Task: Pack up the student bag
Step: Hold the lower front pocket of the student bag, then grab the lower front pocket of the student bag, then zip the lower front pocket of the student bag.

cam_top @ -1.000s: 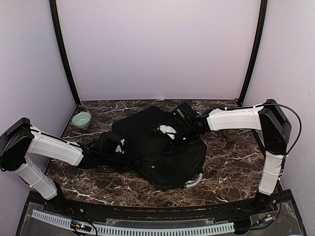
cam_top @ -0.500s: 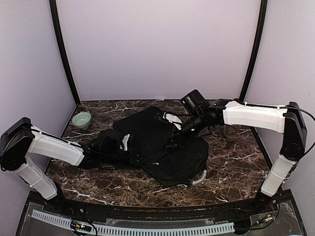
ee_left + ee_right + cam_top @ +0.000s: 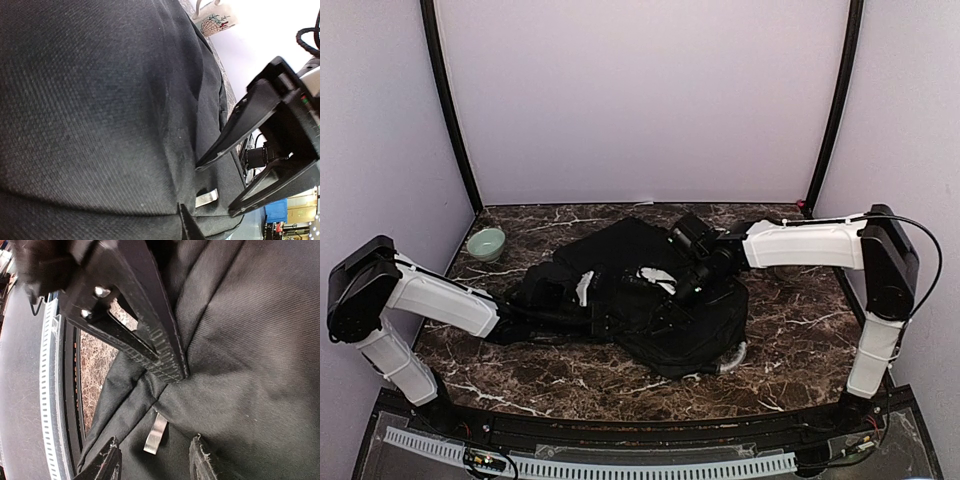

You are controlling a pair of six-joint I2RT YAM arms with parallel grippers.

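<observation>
The black backpack (image 3: 660,320) lies slumped and creased in the middle of the marbled table (image 3: 790,320), with an arm reaching in over it from either side. There is a pale patch (image 3: 582,288) on the left gripper and another on the right one.

The right gripper (image 3: 684,288) is down on the bag near its centre with its jaws apart. One finger (image 3: 150,335) digs its tip into a gathered crease of cloth. A small silver zip pull (image 3: 156,435) lies loose on the fabric in the gap, touched by neither finger.

The left gripper (image 3: 555,312) is buried in the bag's left edge, and I can't tell whether it has closed on the cloth. Its own camera sees black weave and the right gripper.

A pale green bowl (image 3: 486,242) sits near the far left corner, well apart from the bag. In the left wrist view a white mug (image 3: 215,20) stands beyond the bag. It is printed with a dark web of lines and a small sprig, and any lettering is too small to read. A pale curved rim (image 3: 730,358) pokes out from under the bag's near right corner, and a white slotted rail (image 3: 620,465) runs along the table's near edge
</observation>
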